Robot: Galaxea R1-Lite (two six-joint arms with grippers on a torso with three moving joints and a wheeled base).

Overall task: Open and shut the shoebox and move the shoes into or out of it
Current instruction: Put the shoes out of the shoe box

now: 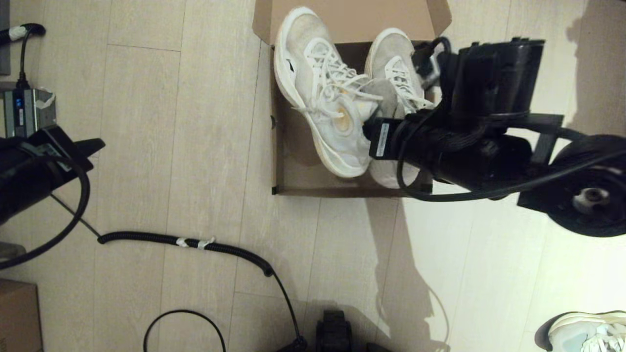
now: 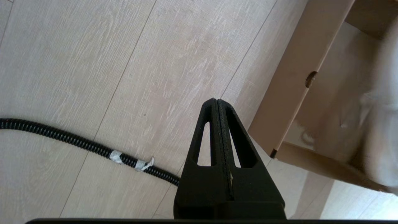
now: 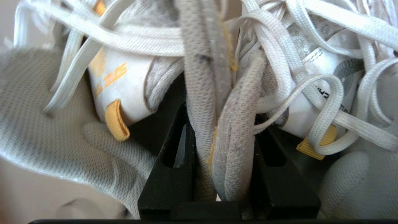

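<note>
Two shoes (image 1: 337,102): over the open shoebox (image 1: 293,166), toes raised toward its lid flap.
Right end effector (image 3: 222,146): clamped on both collars, above the shoebox's near end.
Left end effector (image 2: 217,133): pressed together, idle, left of the shoebox.
Advice: keep the pinch firm; move slowly so neither collar slips.

My right gripper (image 3: 222,155) is over the shoebox (image 1: 288,161), jaws clamped on both collars of the shoes (image 1: 325,107), pressed together between them. Shoes side by side over the open box, toes toward the raised lid at the far side. My left gripper (image 2: 217,130) is off to the left of the box, above the floor (image 1: 195,146), jaws together. Hose (image 1: 215,247) lies on the floor between it and the box's near-left corner. Another sneaker (image 1: 587,332) near right, well apart.
</note>
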